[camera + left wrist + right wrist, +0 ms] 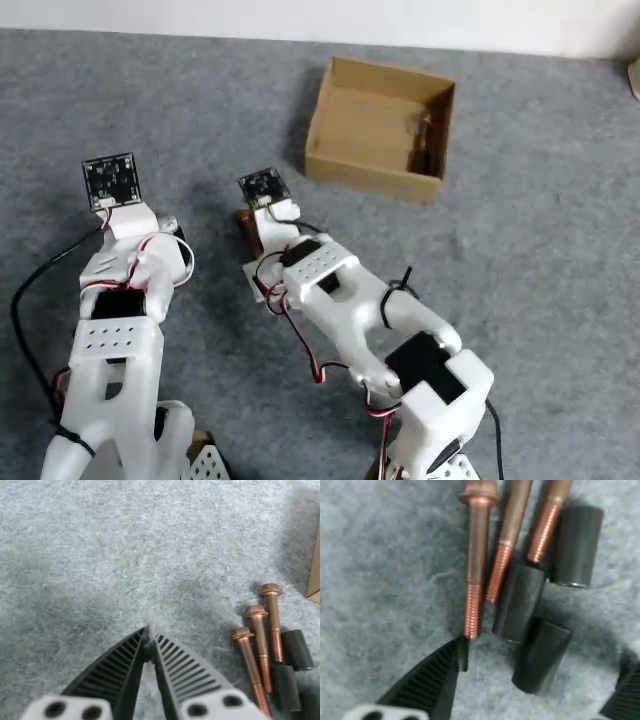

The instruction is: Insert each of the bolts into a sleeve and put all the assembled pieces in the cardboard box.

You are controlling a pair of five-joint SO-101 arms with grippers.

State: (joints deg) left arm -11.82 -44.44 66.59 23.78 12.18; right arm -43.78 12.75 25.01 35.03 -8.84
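Three bolts (258, 645) lie loose side by side on the grey surface (540, 260), and three dark sleeves (285, 680) lie right at their threaded ends, none of them joined yet. Inside the cardboard box (372, 178) something copper and dark (425, 140) leans against one wall, which I take for one finished piece, though it is too small to be sure. So most of the job looks undone: three insertions and three trips to the box. The right tool (545, 667) hangs spread wide over the cluster, holding nothing, one fingertip (461, 652) just by the thread end of the outermost bolt (476, 560). The left tool (149, 635) is pressed together and empty, over bare surface near the bolts. The parts crowd each other, sleeves touching bolts, so there is little gap for a finger to slip between. From the cluster to the box the surface is open, with the box wall to clear, and the two arms stand near each other.
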